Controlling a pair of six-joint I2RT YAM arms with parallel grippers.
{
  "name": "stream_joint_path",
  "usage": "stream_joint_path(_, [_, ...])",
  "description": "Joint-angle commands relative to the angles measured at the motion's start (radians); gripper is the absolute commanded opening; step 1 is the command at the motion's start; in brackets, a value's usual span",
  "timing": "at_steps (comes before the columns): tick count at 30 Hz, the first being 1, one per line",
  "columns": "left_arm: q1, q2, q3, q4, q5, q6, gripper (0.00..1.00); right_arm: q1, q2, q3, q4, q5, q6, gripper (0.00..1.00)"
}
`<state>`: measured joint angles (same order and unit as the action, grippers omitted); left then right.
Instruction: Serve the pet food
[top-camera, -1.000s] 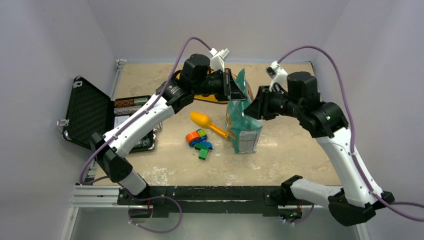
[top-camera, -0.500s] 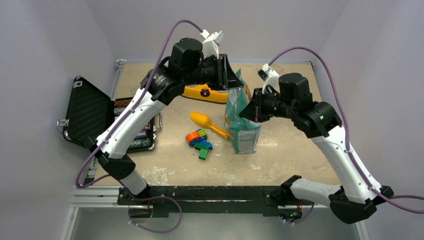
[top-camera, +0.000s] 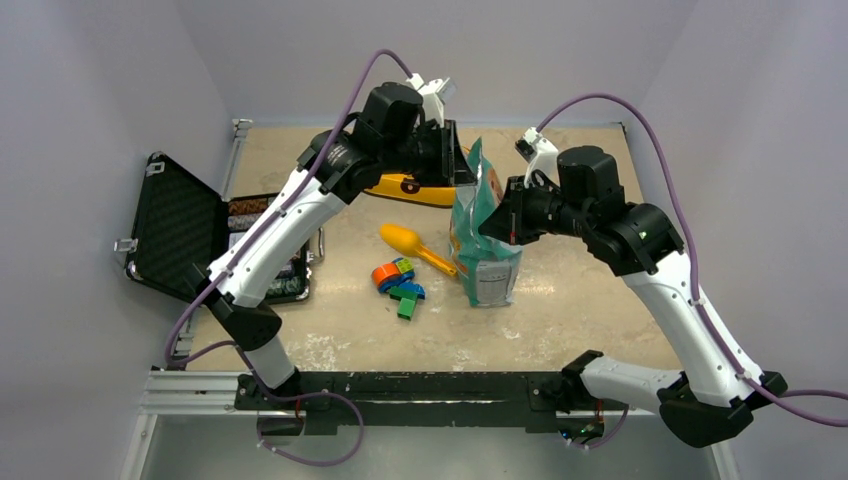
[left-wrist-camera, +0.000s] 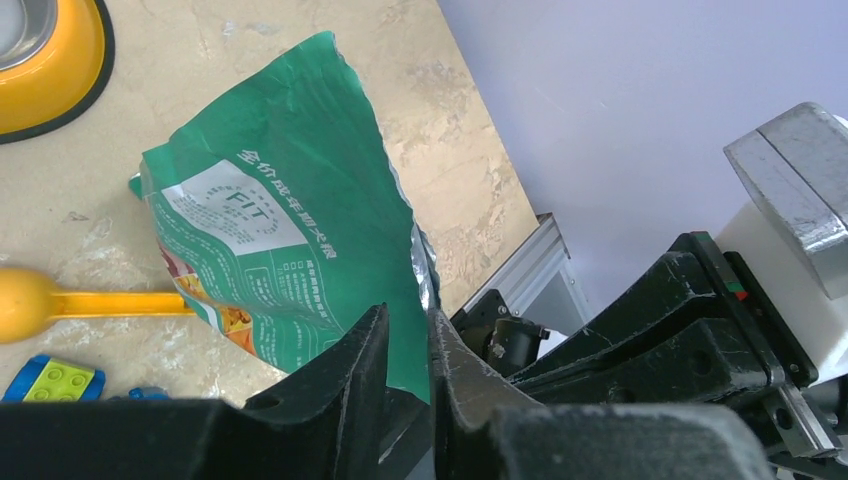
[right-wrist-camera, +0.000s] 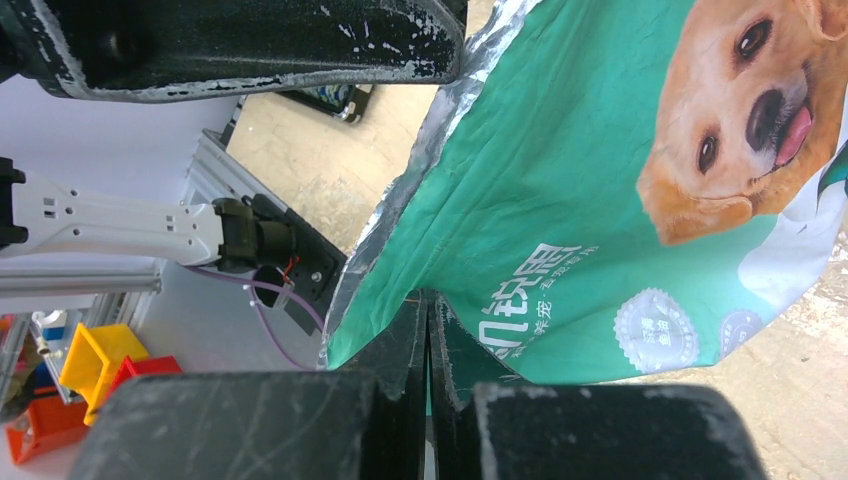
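The pet food bag (top-camera: 488, 255) (golden dog on its face) stood upright on the table (top-camera: 590, 300) between both arms. The right gripper (right-wrist-camera: 428, 300) was clamped on its top edge. The left gripper (left-wrist-camera: 408, 325) straddled the other edge, jaws slightly apart.

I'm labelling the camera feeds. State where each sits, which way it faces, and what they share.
Top external: above and behind the bases, looking down at the table; both arms show, meeting at the pet food bag.
Left wrist: on the left arm, looking past its fingers at the bag's text-printed side, yellow bowl and scoop beyond.
Right wrist: on the right arm, looking past its fingers at the bag's dog-printed side.
Shared: all three show the bag; both wrist views its foil-lined edge.
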<state>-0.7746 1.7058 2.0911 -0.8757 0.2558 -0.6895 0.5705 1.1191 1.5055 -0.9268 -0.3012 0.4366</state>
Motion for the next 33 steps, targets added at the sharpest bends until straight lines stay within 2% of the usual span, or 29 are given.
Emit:
stream_joint_path(1, [-0.005, 0.008, 0.046, 0.007, -0.02, 0.02, 0.23, 0.007, 0.0, 0.018, 0.016, -0.005, -0.015, 0.0])
stream_joint_path(10, [-0.011, 0.037, 0.026, 0.04, 0.048, -0.02, 0.23, 0.007, 0.001, 0.03, 0.005, 0.006, -0.014, 0.0])
stream_joint_path(14, [-0.01, 0.049, 0.023, 0.047, 0.063, -0.025, 0.18, 0.006, 0.008, 0.055, -0.012, 0.03, -0.005, 0.0])
stream_joint_path(16, [-0.01, 0.051, 0.019, 0.067, 0.091, -0.035, 0.17, 0.006, 0.008, 0.071, -0.027, 0.085, 0.017, 0.0])
stream_joint_path(17, [-0.01, 0.05, 0.007, 0.088, 0.114, -0.044, 0.13, 0.005, 0.014, 0.084, -0.042, 0.13, 0.039, 0.0])
stream_joint_path(20, [-0.008, 0.049, -0.03, 0.157, 0.191, -0.073, 0.0, -0.018, 0.041, 0.157, -0.114, 0.268, 0.104, 0.06])
stream_joint_path(23, [-0.006, 0.04, -0.055, 0.19, 0.206, -0.079, 0.0, -0.078, 0.073, 0.226, -0.164, 0.296, 0.14, 0.15])
stream_joint_path(27, [-0.005, 0.042, -0.058, 0.152, 0.17, -0.099, 0.0, -0.087, 0.131, 0.327, -0.166, 0.321, 0.131, 0.24])
stream_joint_path(33, [-0.005, 0.038, -0.106, 0.213, 0.196, -0.162, 0.0, -0.086, 0.211, 0.434, -0.17, 0.345, 0.125, 0.25])
